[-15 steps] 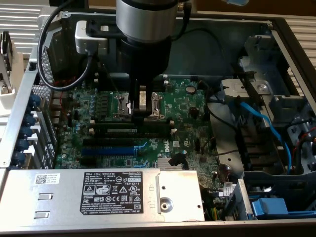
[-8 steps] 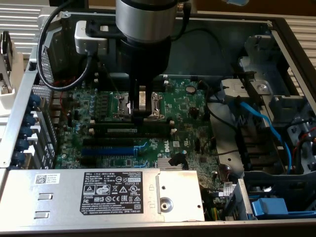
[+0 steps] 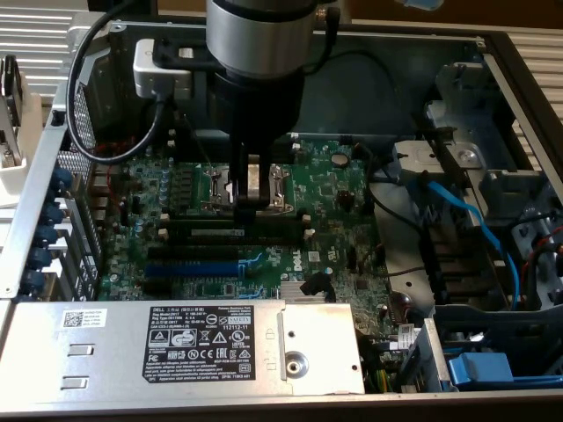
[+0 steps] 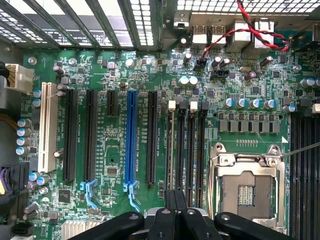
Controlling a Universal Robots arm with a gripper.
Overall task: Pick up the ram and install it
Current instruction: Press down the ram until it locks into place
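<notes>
One open desktop case (image 3: 35, 202) lies on its side, with one green motherboard (image 3: 334, 189) filling its floor and one grey power supply (image 3: 114, 352) with a black label along the near edge. One robot arm (image 3: 259, 35) comes straight down into the case, and its gripper (image 3: 251, 204) hangs just over the board with the fingers pressed together; nothing is pinched between them. Beside it sits one metal-framed CPU socket (image 4: 247, 187). In the wrist view I count four long black memory slots (image 4: 187, 150) side by side, two with white end latches, and the closed gripper (image 4: 176, 197) is right above them. Further along are one blue expansion slot (image 4: 131, 140), four black expansion slots and one white slot (image 4: 46, 127). The ram (image 3: 237, 232) shows as one thin green strip lying along the memory slots, directly under the fingertips; whether it is fully seated I cannot tell.
</notes>
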